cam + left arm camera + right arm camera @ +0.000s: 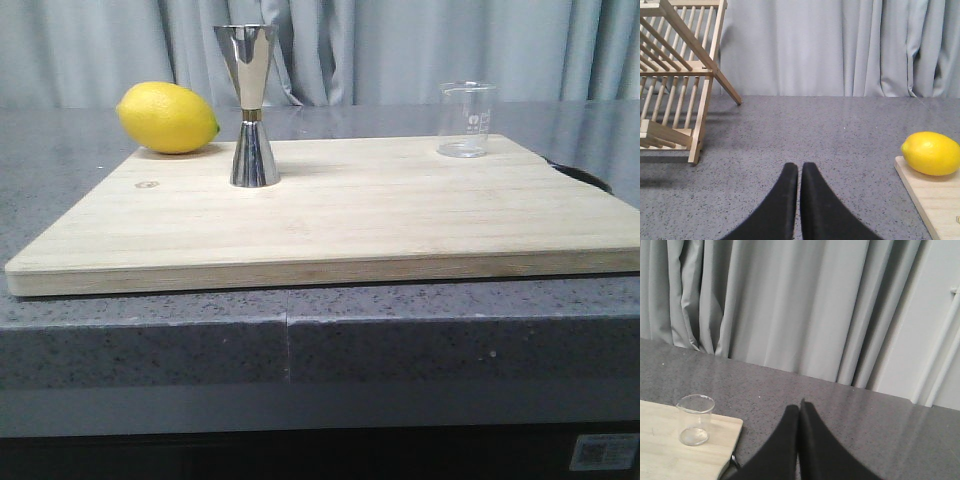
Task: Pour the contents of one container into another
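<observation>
Front view showed a grey speckled counter point(120, 330) carrying a pale wooden board point(330, 225) that took up most of the width, its near edge close to the counter's front edge. A strip of bare counter lay between the board's far edge and the grey curtain point(400, 50). On the board, the lemon point(167, 117) sat at the far left corner, the steel jigger point(250, 105) stood upright just to its right, and the glass beaker point(467, 119) stood upright near the far right edge, well apart from the jigger with open board between them.

Left of the board, the left wrist camera found a wooden dish rack point(675, 75) across a wide stretch of open counter. The left gripper point(799, 172) hung over that stretch with its fingers pressed together, holding nothing.

Right of the board, the right gripper point(799, 412) was likewise closed and empty over bare counter, the beaker standing near the board's corner beside it.
</observation>
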`<state>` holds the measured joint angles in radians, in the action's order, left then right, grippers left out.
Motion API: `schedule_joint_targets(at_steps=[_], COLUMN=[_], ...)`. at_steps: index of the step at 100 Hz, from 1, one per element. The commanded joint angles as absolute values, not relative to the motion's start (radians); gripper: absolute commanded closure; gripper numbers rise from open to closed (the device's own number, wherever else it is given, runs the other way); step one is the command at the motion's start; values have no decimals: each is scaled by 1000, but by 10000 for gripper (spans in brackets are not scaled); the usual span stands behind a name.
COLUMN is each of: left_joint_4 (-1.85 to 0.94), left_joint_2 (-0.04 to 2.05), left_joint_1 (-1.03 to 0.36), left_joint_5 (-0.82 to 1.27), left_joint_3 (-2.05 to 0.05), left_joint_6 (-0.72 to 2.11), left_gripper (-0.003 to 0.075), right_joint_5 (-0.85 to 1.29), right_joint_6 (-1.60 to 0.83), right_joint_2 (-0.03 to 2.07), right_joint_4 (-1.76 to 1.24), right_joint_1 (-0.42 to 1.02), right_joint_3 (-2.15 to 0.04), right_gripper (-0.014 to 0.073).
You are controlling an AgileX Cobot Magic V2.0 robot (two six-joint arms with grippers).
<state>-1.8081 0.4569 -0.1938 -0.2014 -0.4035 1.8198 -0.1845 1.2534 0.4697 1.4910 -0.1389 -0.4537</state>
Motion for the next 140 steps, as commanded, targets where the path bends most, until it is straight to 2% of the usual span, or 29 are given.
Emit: schedule_joint_targets(at_steps=[1, 68, 76, 84, 101, 124, 132, 140], left_joint_4=[-1801, -1801, -1736, -1500, -684, 59, 189, 208], left_joint_2=[461, 461, 461, 461, 461, 449, 424, 385], left_joint_1=[-201, -201, -201, -201, -196, -138, -135, -135], left_joint_5=[-172, -174, -174, -158, -73, 174, 136, -8], left_joint_3=[-430, -430, -430, -430, -430, -426, -405, -354], left_joint_6=[1815, 1815, 1760, 1511, 755, -133, -256, -259], left_gripper=[738, 739, 739, 739, 738, 739, 739, 739], right_joint_5=[-187, -187, -187, -187, -187, -187, -187, -187], right_joint_6=[1251, 1251, 1251, 1251, 1251, 1251, 1251, 1251], right_joint_2=[468, 468, 468, 468, 468, 468, 468, 468], right_joint_4=[1489, 1489, 1489, 1489, 1489, 1489, 1489, 1489], right_joint_1=[-137, -137, -137, -137, -137, -137, -137, -137], right_joint_3=[-479, -479, -479, -479, -479, -479, -479, -479], right_gripper=[648, 648, 648, 648, 648, 648, 648, 648])
